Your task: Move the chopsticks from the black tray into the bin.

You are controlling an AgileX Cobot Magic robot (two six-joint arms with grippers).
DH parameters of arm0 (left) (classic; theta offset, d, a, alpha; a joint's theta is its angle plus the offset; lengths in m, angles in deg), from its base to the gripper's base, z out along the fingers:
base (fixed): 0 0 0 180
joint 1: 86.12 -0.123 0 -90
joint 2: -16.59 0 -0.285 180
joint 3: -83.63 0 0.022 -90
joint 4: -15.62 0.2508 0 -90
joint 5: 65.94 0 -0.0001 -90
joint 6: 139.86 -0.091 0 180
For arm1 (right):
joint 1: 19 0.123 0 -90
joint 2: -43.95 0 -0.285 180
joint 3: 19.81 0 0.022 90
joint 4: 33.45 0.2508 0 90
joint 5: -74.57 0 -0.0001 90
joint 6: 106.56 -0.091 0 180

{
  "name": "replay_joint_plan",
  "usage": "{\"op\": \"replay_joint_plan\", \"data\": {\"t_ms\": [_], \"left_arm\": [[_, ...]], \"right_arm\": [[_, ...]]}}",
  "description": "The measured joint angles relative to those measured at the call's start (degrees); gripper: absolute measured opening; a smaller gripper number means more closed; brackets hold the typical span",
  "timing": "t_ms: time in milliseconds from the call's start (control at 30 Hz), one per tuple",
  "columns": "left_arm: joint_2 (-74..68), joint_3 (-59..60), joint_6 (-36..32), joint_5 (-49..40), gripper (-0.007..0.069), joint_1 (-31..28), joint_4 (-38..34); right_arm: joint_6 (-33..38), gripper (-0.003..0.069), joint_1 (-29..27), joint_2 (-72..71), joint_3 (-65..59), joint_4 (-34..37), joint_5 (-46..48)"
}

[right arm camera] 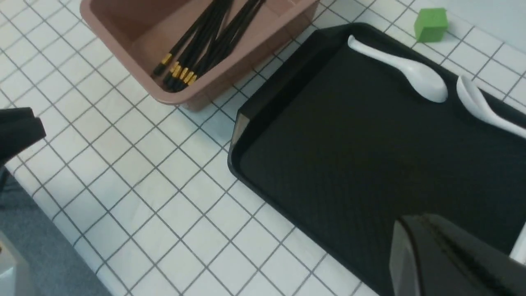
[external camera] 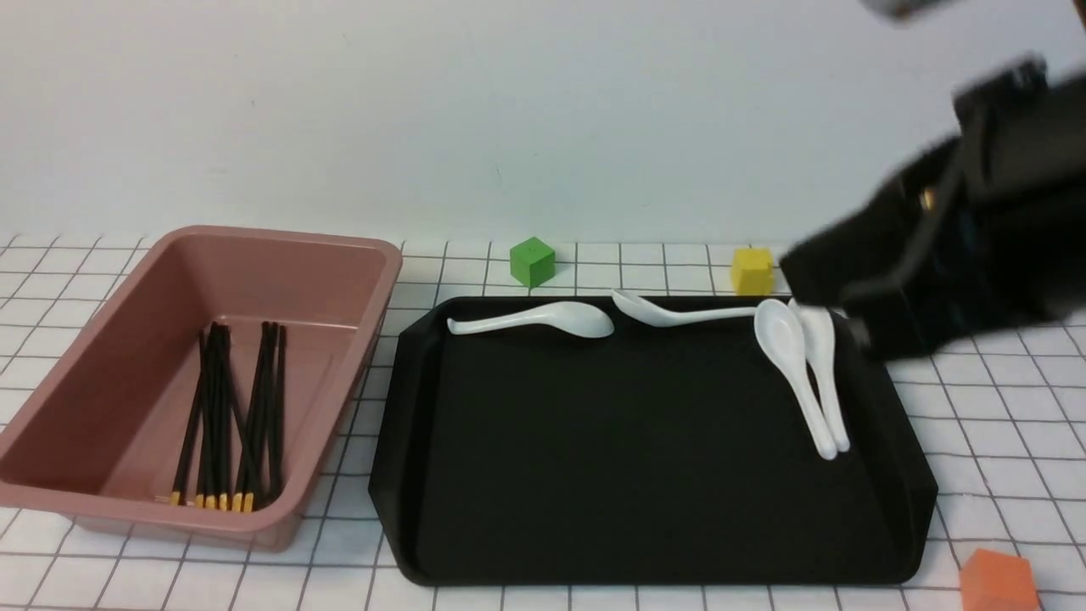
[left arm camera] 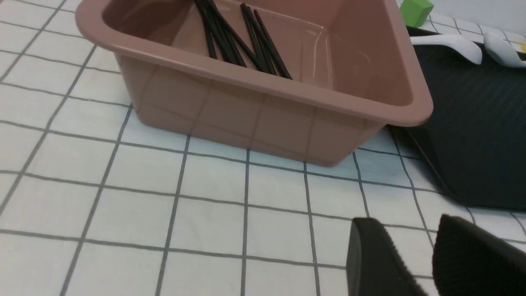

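Right jaws: pressing flat together, gripping nothing. They are hanging above the right side of the black tray. In the front view the right arm is showing as a blur over the tray's far right corner, just beside two white spoons.

Left jaws: standing slightly apart with nothing between them, low over the bare worktop on the near side of the bin.

The chopsticks are lying bundled on the bin's floor, gold tips toward the near wall. The bin is sitting just left of the tray. I am seeing no stick on the tray, only those spoons and two more spoons along its far edge.

Judgement: the transfer is looking complete.

Risks:
- A black stick on matte black would be hard to spot, so the tray may be getting called clear too soon.
- The right arm is passing close to the spoons. A low sweep could be knocking them off the rim.
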Motion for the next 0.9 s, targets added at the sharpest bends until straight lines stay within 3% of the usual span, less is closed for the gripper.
{"op": "replay_joint_plan", "data": {"t_ms": [167,200,233,333,667,900], "left_arm": [[0.00,0.00,0.00,0.00,0.0238,0.00,0.00],[0.00,0.00,0.00,0.00,0.0238,0.00,0.00],[0.00,0.00,0.00,0.00,0.0238,0.00,0.00],[0.00,0.00,0.00,0.00,0.0238,0.00,0.00],[0.00,0.00,0.00,0.00,0.0238,0.00,0.00],[0.00,0.00,0.00,0.00,0.0238,0.00,0.00]], "right_arm": [[-0.44,-0.0006,0.00,-11.65,-25.12,1.37,-29.03],[-0.44,-0.0006,0.00,-11.65,-25.83,1.37,-29.03],[-0.57,-0.0004,0.00,-14.03,-30.72,1.37,-36.10],[-0.57,0.0000,0.00,-16.58,-36.44,1.37,-44.25],[-0.57,0.0005,0.00,-18.62,-47.51,1.37,-48.14],[-0.61,0.0011,0.00,-18.62,-48.11,1.37,-48.04]]}}
